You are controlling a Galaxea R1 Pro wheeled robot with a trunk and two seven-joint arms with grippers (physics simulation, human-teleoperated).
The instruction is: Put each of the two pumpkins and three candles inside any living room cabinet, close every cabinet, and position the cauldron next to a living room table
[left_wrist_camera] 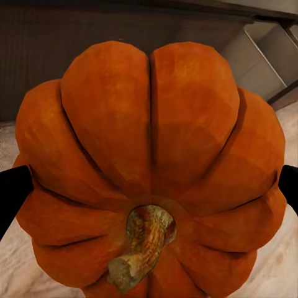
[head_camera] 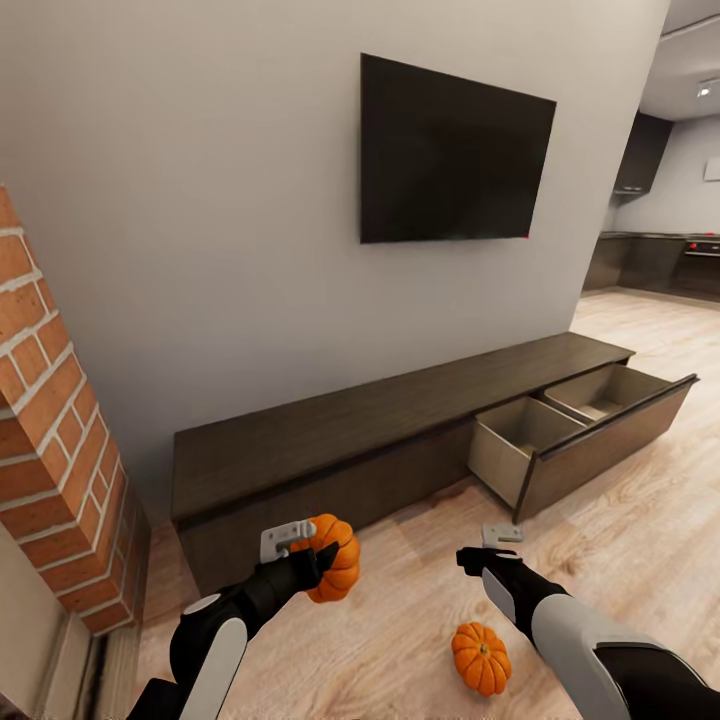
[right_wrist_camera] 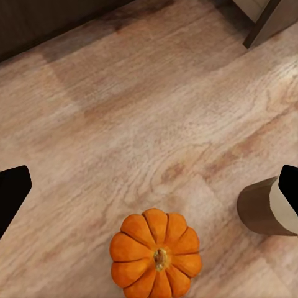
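I clamp 1 pumpkin (head_camera: 333, 558) in the left gripper (head_camera: 300, 545) for the open cabinet (head_camera: 400, 430) drawer (head_camera: 575, 425) — right gripper (head_camera: 490, 552) spread, empty, above pumpkin 2 (head_camera: 481, 657).

Head view looks down from above at the cabinet (head_camera: 400, 420) and floor (head_camera: 620, 540); left wrist view sits close against the held pumpkin (left_wrist_camera: 149, 167); right wrist view faces the floor, sharing the pumpkin below the hand (right_wrist_camera: 156, 254) with the head view.

Home living room — wall television (head_camera: 455, 150), low cabinet (head_camera: 400, 420), brick fireplace (head_camera: 55, 440)
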